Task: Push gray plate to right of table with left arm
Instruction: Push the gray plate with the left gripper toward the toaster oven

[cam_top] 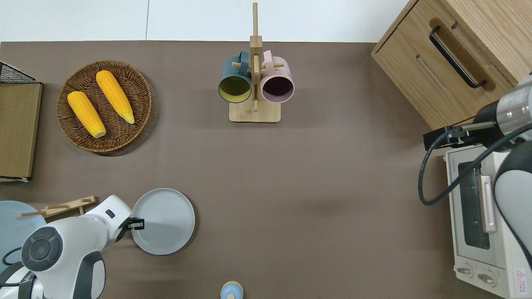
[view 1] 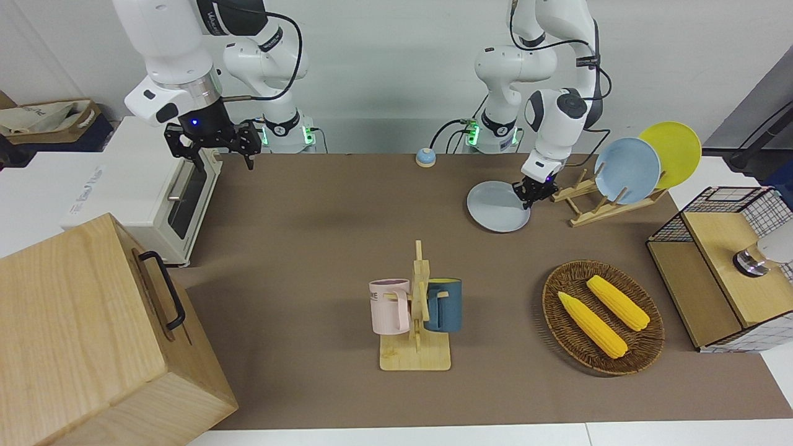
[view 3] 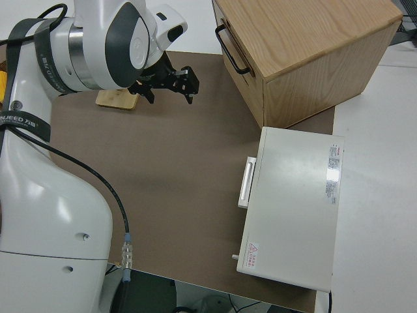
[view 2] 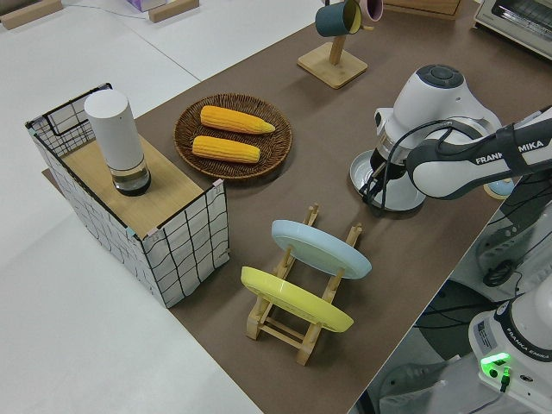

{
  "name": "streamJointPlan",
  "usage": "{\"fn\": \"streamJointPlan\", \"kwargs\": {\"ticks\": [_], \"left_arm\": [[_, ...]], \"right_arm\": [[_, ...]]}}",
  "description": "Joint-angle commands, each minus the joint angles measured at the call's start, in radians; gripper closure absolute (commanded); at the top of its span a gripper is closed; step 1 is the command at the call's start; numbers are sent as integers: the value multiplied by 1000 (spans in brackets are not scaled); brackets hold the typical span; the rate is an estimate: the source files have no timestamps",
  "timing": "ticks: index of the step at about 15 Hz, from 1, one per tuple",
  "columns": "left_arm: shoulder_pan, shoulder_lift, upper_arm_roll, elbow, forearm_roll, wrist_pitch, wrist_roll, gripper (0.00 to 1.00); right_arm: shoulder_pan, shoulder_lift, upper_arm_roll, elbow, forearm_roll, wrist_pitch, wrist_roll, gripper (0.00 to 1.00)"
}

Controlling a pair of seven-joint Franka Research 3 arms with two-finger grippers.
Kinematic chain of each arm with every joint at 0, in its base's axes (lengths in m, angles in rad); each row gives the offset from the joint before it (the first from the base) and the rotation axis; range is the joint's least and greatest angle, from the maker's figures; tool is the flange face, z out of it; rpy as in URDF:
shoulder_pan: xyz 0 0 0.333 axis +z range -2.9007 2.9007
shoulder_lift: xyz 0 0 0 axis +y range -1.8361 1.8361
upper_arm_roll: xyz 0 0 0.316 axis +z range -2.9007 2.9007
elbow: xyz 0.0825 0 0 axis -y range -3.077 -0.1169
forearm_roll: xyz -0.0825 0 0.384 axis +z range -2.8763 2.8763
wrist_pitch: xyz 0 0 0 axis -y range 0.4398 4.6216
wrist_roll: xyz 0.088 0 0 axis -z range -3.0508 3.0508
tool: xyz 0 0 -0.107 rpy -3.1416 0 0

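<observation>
A: Gray plate [cam_top: 163, 221] first. Look?

B: Round, pale gray with a bluish tint, shallow, low raised rim. Lies flat on the desk [cam_top: 316, 174], toward the left arm's end, beside the wooden plate rack [view 1: 598, 201] and nearer to the robots than the wicker basket [cam_top: 79, 135].

A: Left gripper [cam_top: 137, 224]?

B: Down at the plate's rim on the rack side, looks like it touches the rim. Jaws drawn close together, holding nothing.

A: Right gripper [view 1: 212, 144]?

B: Parked. Jaws spread wide, empty.

A: Any readable writing?

B: "FRANKA" with more letters after it on the left arm [view 2: 470, 159] link in the left side view. The pink mug [view 1: 390, 306] shows letters ending "ME". The toaster oven [view 3: 293, 208] has a label and a red warning sticker, too small to read.

A: Surface and room?

B: Matte brown covering, white edges showing. White wall past the robots. Rack holds a sky-blue plate [view 1: 627, 170] and a yellow plate [view 1: 672, 151], both on edge. Basket has two corn cobs [cam_top: 99, 103]. Mug tree [cam_top: 254, 79] mid-desk, farther from the robots, with the pink mug and a dark blue mug [view 1: 443, 305]. Wooden cabinet [view 1: 87, 334] with a black handle at the right arm's end, oven just beside it. Wire-sided box [view 2: 138, 203] at the left arm's end with a white cylinder [view 2: 116, 142] on top. Small blue knob-like item [view 1: 425, 157] at the desk edge nearest the robots.
</observation>
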State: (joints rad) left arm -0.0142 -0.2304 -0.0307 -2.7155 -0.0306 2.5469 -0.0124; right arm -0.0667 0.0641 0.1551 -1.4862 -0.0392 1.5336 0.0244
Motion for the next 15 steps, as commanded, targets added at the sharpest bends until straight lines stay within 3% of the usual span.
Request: {"fn": "streamJointPlan", "kwargs": {"ticks": [1,5,12,13,15], "left_arm": [[-13,13,2,-6,-5,24,-15,1000],[-85,22,-11,2,-5,22,-110,1000],[-312,75,-17,63,-5,24,-417,1000],[-335,95,-34,80,-5,24,-472,1000],[-342,140,-113,121,-5,27,-587,1000]], "right_arm": [[-1,-6,0,1,7,-10,3,17],[-1,-6,0,1,7,-10,3,17],[-1,-6,0,1,7,-10,3,17],[-1,-6,0,1,7,-10,3,17],[-1,-6,0,1,7,-10,3,17]]}}
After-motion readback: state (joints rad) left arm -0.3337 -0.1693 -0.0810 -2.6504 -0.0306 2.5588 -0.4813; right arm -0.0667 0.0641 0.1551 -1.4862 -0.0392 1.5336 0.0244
